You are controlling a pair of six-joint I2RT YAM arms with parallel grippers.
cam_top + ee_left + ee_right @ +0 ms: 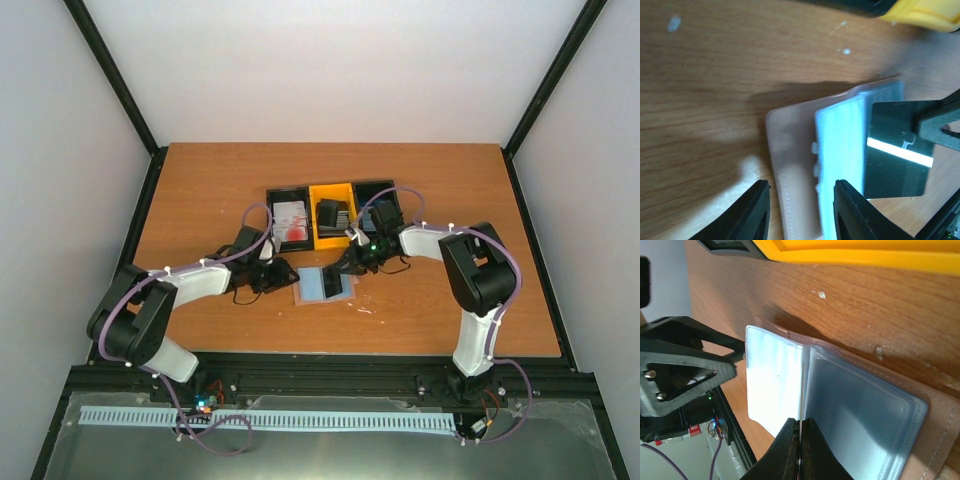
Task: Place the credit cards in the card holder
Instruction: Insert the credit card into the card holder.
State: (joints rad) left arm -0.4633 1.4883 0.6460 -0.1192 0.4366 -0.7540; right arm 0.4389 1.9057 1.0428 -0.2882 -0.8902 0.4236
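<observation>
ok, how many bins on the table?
3, in a row beyond the card holder: left black bin with white-and-red cards, yellow bin in the middle, right black bin partly behind the right arm.

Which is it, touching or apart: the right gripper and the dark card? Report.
Touching. The left wrist view shows the right gripper pinching the dark card at its edge; the right wrist view shows its fingers shut.

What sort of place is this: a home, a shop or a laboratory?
Probably a robot lab cell: white walls enclose a wooden table, and a left arm and a right arm are mounted at its near edge.
</observation>
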